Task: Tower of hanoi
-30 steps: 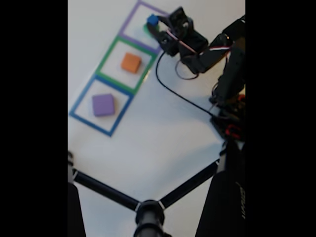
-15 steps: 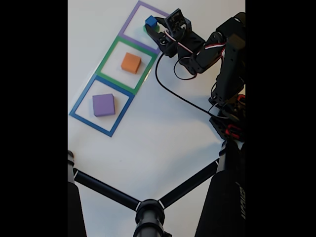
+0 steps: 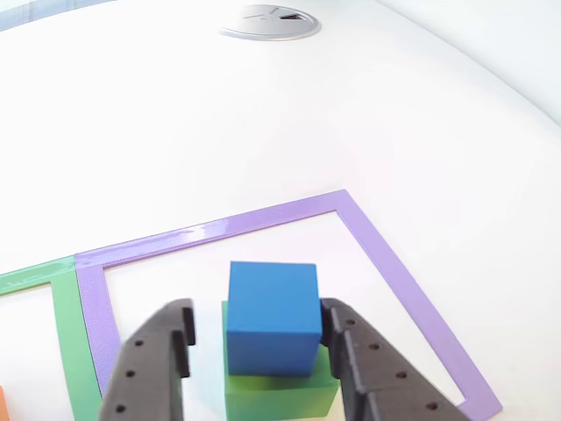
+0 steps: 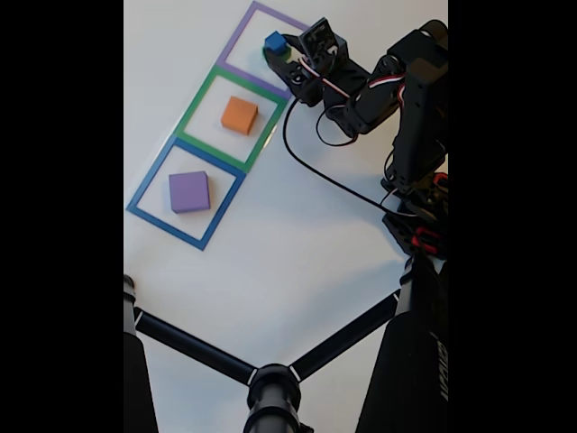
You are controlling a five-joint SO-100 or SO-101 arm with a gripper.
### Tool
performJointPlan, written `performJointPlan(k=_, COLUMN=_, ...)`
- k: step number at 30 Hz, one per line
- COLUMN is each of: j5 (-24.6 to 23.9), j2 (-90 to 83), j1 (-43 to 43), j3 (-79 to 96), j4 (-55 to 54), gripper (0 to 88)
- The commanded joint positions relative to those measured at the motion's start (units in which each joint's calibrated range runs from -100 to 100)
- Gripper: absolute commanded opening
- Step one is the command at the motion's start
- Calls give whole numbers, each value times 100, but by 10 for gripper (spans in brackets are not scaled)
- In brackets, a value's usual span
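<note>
Blue cube [image 3: 272, 317] btwn hand [image 3: 263, 346] fingers, atop green block [image 3: 280, 396].

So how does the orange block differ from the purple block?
The orange block lies inside the green tape square; the purple block lies inside the blue tape square. The purple block looks wider than the orange block. In the fixed view the orange block is nearer the claw. Both lie flat, alone and untouched.
</note>
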Motion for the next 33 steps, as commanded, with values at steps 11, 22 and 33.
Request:
performJointPlan(k=11, j5=72, j2=-1447, j1=23, j3=55, j4=1120, gripper=242)
performJointPlan(k=22, j5=72, j2=-5169, j1=-25, j3=-1091, j4=7055, gripper=72)
performJointPlan(k=33, j5=72, j2=-7034, j1=-1118, j3=-2945, j4=11565, gripper=0)
